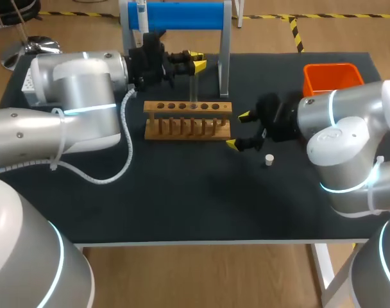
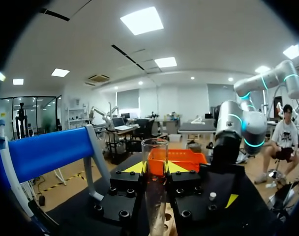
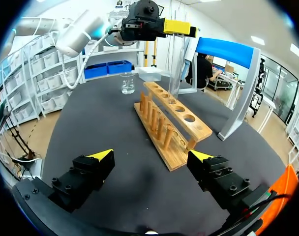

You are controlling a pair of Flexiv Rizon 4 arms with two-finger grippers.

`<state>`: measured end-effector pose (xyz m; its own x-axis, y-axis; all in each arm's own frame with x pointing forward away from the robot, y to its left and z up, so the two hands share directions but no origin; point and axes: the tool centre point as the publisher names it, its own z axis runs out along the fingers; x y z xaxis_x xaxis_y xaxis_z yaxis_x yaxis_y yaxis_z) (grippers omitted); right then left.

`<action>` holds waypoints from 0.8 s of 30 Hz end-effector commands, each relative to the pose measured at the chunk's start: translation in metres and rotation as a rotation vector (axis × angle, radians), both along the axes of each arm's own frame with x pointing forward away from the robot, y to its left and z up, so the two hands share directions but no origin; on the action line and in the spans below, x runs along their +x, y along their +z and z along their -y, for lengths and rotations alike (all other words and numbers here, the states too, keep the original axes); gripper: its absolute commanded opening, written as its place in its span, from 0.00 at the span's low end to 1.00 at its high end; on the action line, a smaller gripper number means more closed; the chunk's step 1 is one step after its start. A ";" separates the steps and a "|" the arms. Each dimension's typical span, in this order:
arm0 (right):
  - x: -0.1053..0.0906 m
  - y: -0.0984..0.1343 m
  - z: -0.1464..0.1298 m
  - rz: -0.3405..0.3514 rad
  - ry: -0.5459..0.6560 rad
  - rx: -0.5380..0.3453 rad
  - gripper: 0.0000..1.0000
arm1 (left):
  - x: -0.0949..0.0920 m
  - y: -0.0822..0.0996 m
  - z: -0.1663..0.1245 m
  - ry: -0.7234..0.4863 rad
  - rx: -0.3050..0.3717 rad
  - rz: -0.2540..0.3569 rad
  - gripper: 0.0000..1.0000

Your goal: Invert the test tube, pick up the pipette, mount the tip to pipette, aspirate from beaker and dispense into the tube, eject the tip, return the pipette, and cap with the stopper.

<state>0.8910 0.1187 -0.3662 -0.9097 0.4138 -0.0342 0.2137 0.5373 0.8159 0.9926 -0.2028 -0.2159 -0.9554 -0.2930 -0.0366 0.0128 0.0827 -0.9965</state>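
My left gripper [image 1: 195,62] is shut on a clear test tube [image 1: 194,86], which it holds upright over the back row of the wooden rack [image 1: 187,119]. In the left wrist view the tube [image 2: 155,187] stands between the yellow fingertips [image 2: 134,167] with its open mouth up. My right gripper [image 1: 240,131] is open and empty at the rack's right end; in its own view the gripper [image 3: 152,155] faces the rack [image 3: 171,123] endwise. A small white stopper [image 1: 269,160] lies on the mat to the right of the rack. A glass beaker [image 3: 128,82] stands beyond the rack's far end.
A blue-topped stand [image 1: 176,16] rises behind the rack, with the pipette [image 1: 140,13] hanging at its left end. An orange bin [image 1: 331,77] sits at the back right corner. A white box [image 3: 149,73] stands near the beaker. My left arm's cable [image 1: 121,160] loops over the mat.
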 end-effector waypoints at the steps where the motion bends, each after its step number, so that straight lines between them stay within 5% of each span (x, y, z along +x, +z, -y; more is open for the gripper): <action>1: -0.001 0.000 0.001 0.000 0.000 0.000 1.00 | -0.001 -0.004 0.002 0.012 -0.006 0.005 0.00; 24: -0.001 0.000 0.001 0.000 0.000 0.000 1.00 | -0.002 -0.015 0.001 0.023 0.003 0.037 0.00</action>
